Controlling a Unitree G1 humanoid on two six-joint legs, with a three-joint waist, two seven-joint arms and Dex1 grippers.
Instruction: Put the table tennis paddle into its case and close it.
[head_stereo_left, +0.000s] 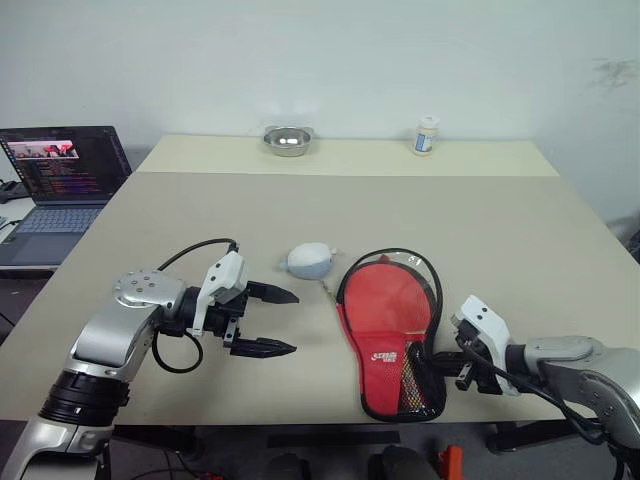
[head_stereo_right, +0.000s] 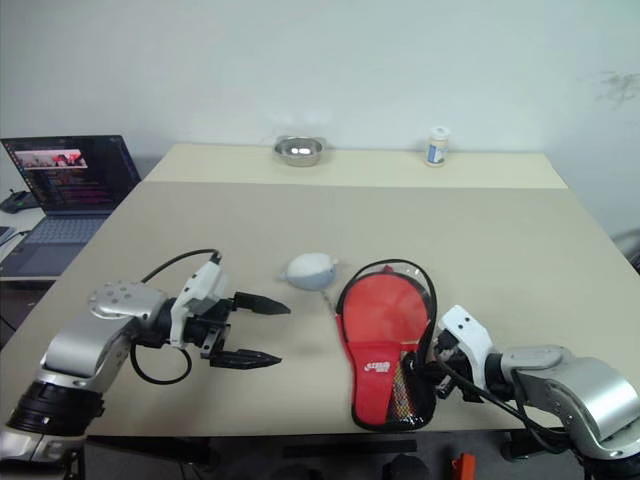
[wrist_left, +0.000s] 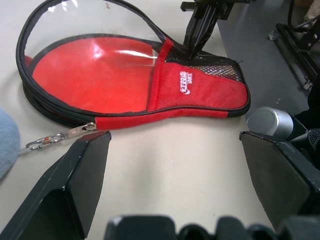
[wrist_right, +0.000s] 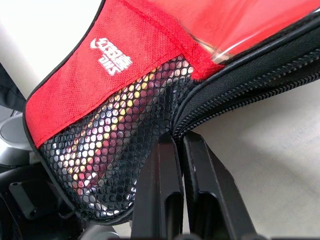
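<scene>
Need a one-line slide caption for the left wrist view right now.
Open left gripper faces the red case on the table; shut right gripper pinches its zipper edge.

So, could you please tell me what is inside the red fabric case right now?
Through the red fabric case's clear window a flat red surface shows, probably the paddle's round red rubber face. The handle end is covered by red fabric and black mesh, but the striped handle shows through the mesh.

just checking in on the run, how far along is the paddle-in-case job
Done: the table tennis paddle lies inside the case, its red face showing through the clear window. In hand: the right gripper, fingers shut, is at the case's edge near the mesh handle end, apparently pinching the zipper seam. The left gripper hovers open beside the case. Left: the flap gapes at the round end, so the zip is unclosed.
</scene>
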